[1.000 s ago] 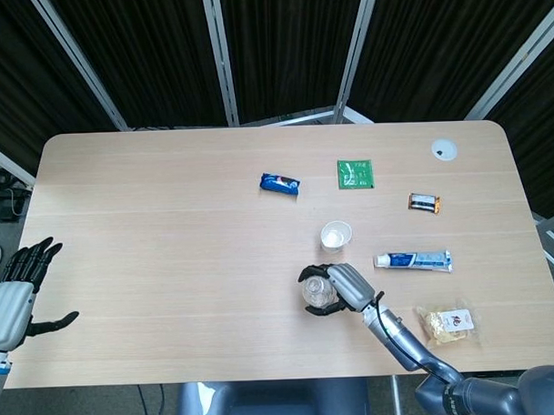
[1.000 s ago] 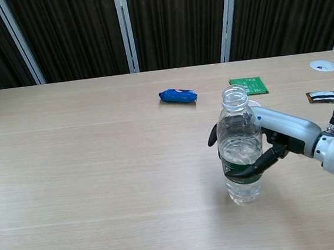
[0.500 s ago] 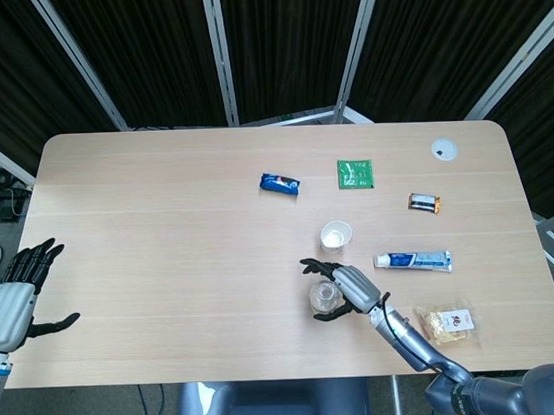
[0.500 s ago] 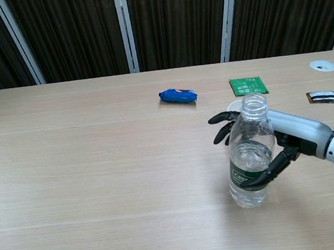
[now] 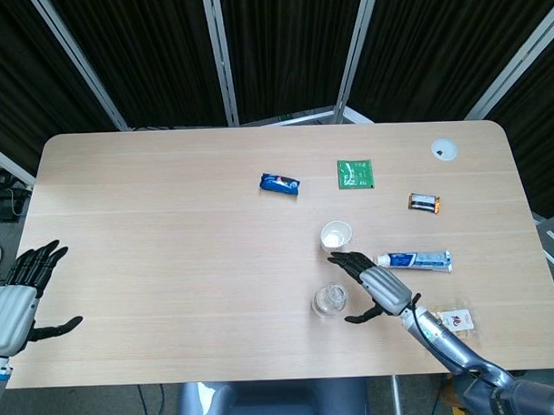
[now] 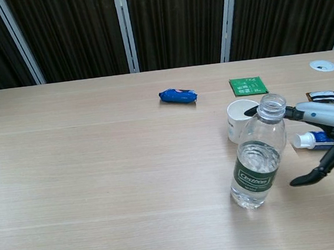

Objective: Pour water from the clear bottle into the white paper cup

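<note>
The clear bottle (image 5: 328,299) (image 6: 257,154) stands uncapped on the table, leaning slightly right in the chest view, with a green label and some water in it. Nothing holds it. My right hand (image 5: 371,284) (image 6: 331,118) hovers just right of the bottle with its fingers spread, apart from it. The white paper cup (image 5: 335,235) (image 6: 241,119) stands upright just behind the bottle. My left hand (image 5: 16,303) is open off the table's near left corner, seen only in the head view.
A toothpaste tube (image 5: 414,260) (image 6: 313,139) lies right of the cup, behind my right hand. Farther back are a blue packet (image 5: 280,184) (image 6: 178,96), a green packet (image 5: 355,173) (image 6: 248,86) and a dark snack bar (image 5: 424,202) (image 6: 323,96). A snack bag (image 5: 449,322) lies near the front right.
My right hand carried the bottle a little to the right, set it down, let go and drew away to the right. The left hand barely moved.
</note>
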Available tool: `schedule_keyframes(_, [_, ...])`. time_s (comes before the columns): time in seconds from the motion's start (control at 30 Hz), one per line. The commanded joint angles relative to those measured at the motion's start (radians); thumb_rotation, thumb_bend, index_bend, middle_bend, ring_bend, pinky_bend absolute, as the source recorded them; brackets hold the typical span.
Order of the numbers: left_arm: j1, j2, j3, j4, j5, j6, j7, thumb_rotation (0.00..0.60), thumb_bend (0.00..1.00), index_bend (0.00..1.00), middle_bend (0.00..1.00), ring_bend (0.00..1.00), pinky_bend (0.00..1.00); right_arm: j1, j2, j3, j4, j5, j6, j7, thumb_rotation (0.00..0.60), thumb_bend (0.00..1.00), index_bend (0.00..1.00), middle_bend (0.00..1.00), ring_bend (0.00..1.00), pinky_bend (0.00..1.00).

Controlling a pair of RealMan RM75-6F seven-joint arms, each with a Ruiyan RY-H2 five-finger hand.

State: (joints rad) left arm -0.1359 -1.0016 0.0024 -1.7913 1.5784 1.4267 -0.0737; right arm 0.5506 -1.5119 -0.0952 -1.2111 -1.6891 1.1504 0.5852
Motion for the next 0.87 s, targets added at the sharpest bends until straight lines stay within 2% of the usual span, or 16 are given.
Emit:
schedule_keyframes(0.03, [0.003, 0.003, 0.006, -0.003, 0.01, 0.005, -0.005, 0.6, 0.0, 0.02, 0.0, 0.0, 0.0, -0.023, 0.064, -0.03, -0.033, -0.014, 0.019, -0.071, 0.6, 0.0, 0.0, 0.0, 0.0, 0.0])
schedule_keyframes(0.23, [0.014, 0.008, 0.014, -0.008, 0.039, 0.033, -0.01, 0.6, 0.0, 0.02, 0.0, 0.0, 0.0, -0.094, 0.18, -0.052, -0.07, -0.015, 0.104, -0.251, 0.6, 0.0, 0.0, 0.0, 0.0, 0.0])
schedule_keyframes(0.53, [0.033, 0.0, 0.007, 0.002, 0.058, 0.087, 0.009, 0.6, 0.0, 0.02, 0.0, 0.0, 0.0, -0.247, 0.274, -0.007, -0.176, 0.06, 0.314, -0.415, 0.6, 0.0, 0.0, 0.0, 0.0, 0.0])
schedule_keyframes(0.67, [0.04, -0.009, 0.001, 0.011, 0.063, 0.109, 0.02, 0.6, 0.0, 0.02, 0.0, 0.0, 0.0, -0.308, 0.311, 0.021, -0.282, 0.08, 0.419, -0.5, 0.6, 0.0, 0.0, 0.0, 0.0, 0.0])
schedule_keyframes(0.87, [0.046, -0.032, -0.007, 0.034, 0.069, 0.133, 0.055, 0.6, 0.0, 0.02, 0.0, 0.0, 0.0, -0.364, 0.374, 0.041, -0.469, 0.098, 0.487, -0.593, 0.6, 0.0, 0.0, 0.0, 0.0, 0.0])
